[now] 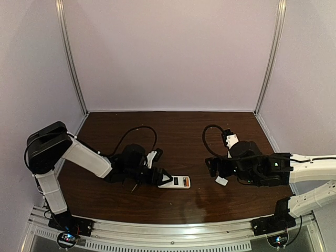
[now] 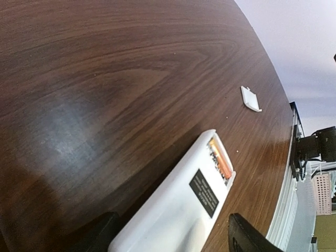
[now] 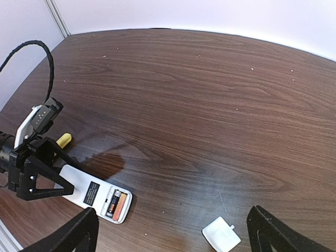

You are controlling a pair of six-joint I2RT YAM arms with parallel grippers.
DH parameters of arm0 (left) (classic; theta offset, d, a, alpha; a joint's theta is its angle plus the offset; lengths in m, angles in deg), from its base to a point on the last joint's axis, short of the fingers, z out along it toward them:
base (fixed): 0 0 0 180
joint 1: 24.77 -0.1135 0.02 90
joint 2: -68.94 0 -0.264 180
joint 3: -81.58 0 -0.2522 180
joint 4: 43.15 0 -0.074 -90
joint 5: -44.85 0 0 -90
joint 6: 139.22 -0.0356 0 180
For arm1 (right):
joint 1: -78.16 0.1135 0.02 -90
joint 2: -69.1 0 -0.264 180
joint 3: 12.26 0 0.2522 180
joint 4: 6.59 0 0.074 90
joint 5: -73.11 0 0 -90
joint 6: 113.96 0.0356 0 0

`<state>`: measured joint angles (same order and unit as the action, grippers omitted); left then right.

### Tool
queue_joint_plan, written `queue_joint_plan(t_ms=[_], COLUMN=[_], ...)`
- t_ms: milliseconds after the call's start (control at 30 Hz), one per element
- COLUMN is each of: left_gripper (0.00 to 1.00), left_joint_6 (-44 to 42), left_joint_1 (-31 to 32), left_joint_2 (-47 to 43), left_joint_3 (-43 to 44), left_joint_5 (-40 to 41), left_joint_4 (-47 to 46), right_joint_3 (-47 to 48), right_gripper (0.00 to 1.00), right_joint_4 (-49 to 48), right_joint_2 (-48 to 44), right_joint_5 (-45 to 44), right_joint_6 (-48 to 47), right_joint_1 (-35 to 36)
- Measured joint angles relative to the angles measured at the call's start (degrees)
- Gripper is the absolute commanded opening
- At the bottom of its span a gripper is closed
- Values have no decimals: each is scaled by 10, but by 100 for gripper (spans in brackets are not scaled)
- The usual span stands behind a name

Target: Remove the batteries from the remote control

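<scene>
Two batteries [image 3: 116, 203] seated in the remote control's [image 3: 86, 191] open bay at its 3 o'clock end, left pincer [image 2: 173, 237] straddling its 9 o'clock end, clamp unclear, right pincer [image 3: 176, 239] released above white plastic chip [image 3: 221, 236]

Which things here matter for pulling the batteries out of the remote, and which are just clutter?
Job:
- remote control, back up, compartment open
- two batteries, still inside it
- left gripper, straddling the remote

Lying about:
- white battery cover, off, on the table apart from the remote
- yellow-handled screwdriver, partly hidden by the left gripper
</scene>
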<state>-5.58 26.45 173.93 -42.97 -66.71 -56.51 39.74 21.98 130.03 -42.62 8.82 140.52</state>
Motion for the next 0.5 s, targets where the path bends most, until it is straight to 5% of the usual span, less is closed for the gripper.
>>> queue_joint_plan(t_ms=[500], left_gripper=[81], left_joint_6=[-57], left_joint_1=[33], left_joint_2=[-70], left_joint_3=[10], left_joint_5=[101], left_joint_4=[99], right_joint_3=[0], right_gripper=[100], right_joint_4=[4], right_joint_2=[-3], right_joint_5=[0], right_joint_6=[1], right_joint_1=[0])
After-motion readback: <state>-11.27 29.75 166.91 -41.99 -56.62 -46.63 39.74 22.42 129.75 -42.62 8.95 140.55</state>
